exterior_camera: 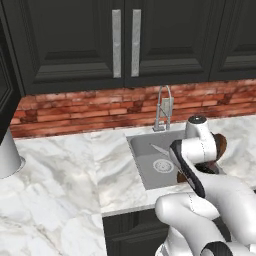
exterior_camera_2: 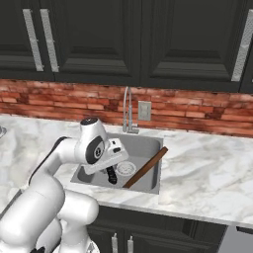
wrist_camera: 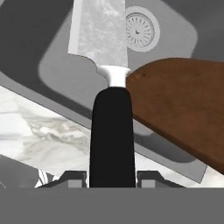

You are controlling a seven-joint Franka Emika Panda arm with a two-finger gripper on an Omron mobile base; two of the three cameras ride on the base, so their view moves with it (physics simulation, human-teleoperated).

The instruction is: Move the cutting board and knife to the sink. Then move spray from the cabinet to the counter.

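Between pincer (wrist_camera: 111,177) fingers: knife (wrist_camera: 110,113) handle, blade over sink (exterior_camera_2: 148,146).

1. The left base view looks forward and down from behind the arm's left, at middle range, over the counter (exterior_camera: 55,170) toward the sink (exterior_camera: 142,165) and the brick wall.
2. The right base view faces the same sink (exterior_camera_2: 148,148) and faucet (exterior_camera_2: 127,114) from behind the arm's right.
3. The hand view sits close above the sink (wrist_camera: 57,57), looking along the knife (wrist_camera: 111,131) to the drain (wrist_camera: 141,28).
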